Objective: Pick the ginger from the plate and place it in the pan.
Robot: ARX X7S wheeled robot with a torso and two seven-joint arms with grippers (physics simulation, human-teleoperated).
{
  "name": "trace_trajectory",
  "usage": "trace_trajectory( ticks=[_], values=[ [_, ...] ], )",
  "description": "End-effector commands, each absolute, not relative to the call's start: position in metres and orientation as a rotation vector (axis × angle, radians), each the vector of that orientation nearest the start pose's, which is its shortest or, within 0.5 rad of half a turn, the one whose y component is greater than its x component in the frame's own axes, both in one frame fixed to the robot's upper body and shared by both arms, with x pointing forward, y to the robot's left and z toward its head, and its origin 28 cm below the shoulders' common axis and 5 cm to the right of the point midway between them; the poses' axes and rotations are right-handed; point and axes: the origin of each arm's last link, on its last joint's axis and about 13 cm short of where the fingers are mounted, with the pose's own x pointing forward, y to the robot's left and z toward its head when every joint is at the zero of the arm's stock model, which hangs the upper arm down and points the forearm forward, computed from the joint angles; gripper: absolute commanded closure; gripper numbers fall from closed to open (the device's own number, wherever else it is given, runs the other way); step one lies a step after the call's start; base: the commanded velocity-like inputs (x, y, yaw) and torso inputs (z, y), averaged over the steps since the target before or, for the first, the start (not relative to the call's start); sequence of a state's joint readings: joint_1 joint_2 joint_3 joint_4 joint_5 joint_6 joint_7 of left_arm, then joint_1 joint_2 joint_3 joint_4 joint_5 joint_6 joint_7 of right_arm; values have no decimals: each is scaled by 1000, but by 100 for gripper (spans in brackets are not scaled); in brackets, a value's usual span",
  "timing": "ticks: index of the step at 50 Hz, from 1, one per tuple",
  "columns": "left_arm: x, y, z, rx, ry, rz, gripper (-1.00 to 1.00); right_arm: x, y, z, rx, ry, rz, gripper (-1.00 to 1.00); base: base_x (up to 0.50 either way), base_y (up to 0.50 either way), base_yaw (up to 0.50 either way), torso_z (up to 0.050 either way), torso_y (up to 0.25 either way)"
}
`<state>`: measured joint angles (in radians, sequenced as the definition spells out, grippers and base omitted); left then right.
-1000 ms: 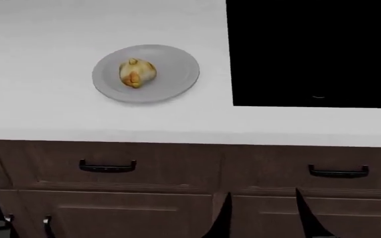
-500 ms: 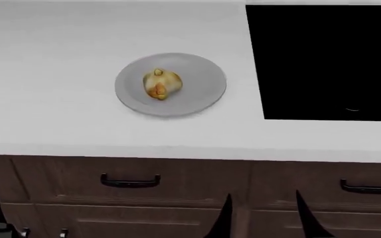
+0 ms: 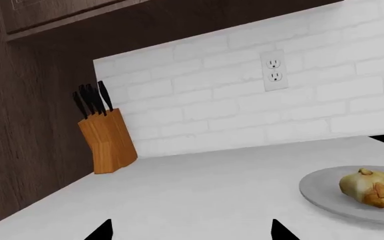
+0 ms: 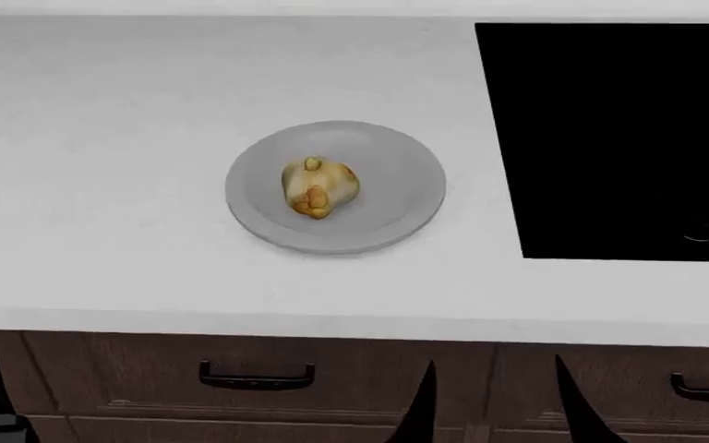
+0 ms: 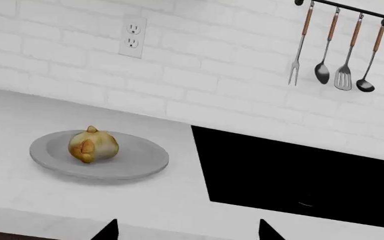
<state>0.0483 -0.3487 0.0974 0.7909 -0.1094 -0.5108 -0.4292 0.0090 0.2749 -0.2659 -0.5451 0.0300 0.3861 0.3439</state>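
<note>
Ginger [image 4: 318, 188]: seated near the middle of the plate [image 4: 398, 198], untouched; a rounded lump, so no clear long axis is shown; orange nubs are turned toward the counter's front edge.
Surroundings: white counter [image 4: 96, 166]; black stovetop [image 4: 626, 138] well apart to the right; the pan cannot be made out.
Obstruction: the ginger is seen unobstructed from above.
Left gripper [image 3: 190, 231]: fingertips held apart, nothing between.
Right gripper [image 5: 186, 231]: fingertips likewise apart, holding nothing.
</note>
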Motion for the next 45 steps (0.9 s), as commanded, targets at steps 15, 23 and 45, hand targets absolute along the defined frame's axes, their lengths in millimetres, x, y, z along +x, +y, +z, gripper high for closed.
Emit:
trace_trajectory(
  ticks=[15,23,45],
  values=[
    [173,230,131,201,-242,213,-100,193,-96,94,-199,-166,-61,-100,183,64,0,0,0],
    [172,233,133,191,-246,216,-100,192,-96,93,-198,-161,-63,-100,183,90,0,0,0],
    [172,232,131,206,-254,222,-100,189,-98,94,-190,-167,-66,-100,185,92,0,0,0]
  ],
)
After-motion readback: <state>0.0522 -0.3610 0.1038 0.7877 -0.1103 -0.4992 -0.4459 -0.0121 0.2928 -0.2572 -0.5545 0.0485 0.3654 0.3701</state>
